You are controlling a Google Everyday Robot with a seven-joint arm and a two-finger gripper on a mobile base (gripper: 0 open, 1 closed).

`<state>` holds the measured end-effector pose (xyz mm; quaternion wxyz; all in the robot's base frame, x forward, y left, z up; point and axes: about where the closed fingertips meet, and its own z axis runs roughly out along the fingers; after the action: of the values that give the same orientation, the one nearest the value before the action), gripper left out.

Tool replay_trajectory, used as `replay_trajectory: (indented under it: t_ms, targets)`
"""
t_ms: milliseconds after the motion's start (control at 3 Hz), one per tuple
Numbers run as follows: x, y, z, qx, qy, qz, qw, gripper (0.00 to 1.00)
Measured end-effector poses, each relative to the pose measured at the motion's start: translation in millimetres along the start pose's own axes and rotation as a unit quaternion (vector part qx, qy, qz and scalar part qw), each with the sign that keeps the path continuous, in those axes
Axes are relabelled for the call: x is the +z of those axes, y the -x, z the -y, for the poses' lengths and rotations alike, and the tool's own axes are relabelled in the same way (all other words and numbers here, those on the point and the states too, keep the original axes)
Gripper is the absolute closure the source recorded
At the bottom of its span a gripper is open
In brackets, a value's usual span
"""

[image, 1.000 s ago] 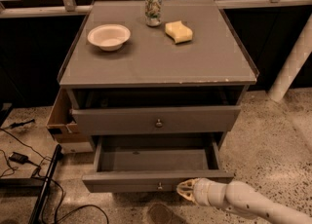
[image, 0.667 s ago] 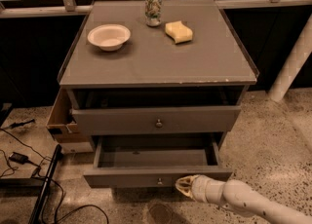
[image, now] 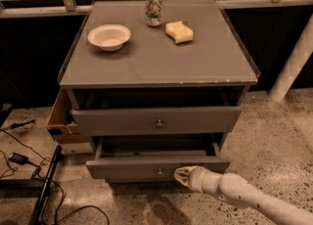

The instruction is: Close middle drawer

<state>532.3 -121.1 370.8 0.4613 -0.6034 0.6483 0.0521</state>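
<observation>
The middle drawer (image: 142, 166) of the grey table (image: 161, 67) stands pulled out, below a taller drawer (image: 122, 120) that is also partly open. The gripper (image: 181, 174) touches its front just right of the knob (image: 160, 171), jaws pressed together, holding nothing. 1 bowl (image: 109, 36) sits on top.

The grey worktop (image: 156, 60) carries a bowl (image: 109, 36) toward its back-left corner, a can (image: 154, 9) at the back edge and a sponge (image: 179, 32) just beside it. The gripper (image: 182, 174) sits low, below the front edge.
</observation>
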Motion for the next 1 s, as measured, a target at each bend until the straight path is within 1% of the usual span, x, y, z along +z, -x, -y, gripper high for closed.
replay_trajectory:
  t_ms: [333,667,1000]
  targets:
    - [12.2,-2.0,19.3,-0.003,-0.013,-0.001,0.9999,1.00]
    - [27.4,-4.6,36.1,-0.007,-0.019,-0.006,0.9998,1.00]
    - [44.2,-6.4,48.1,-0.014,-0.019,-0.015,0.9996,1.00]
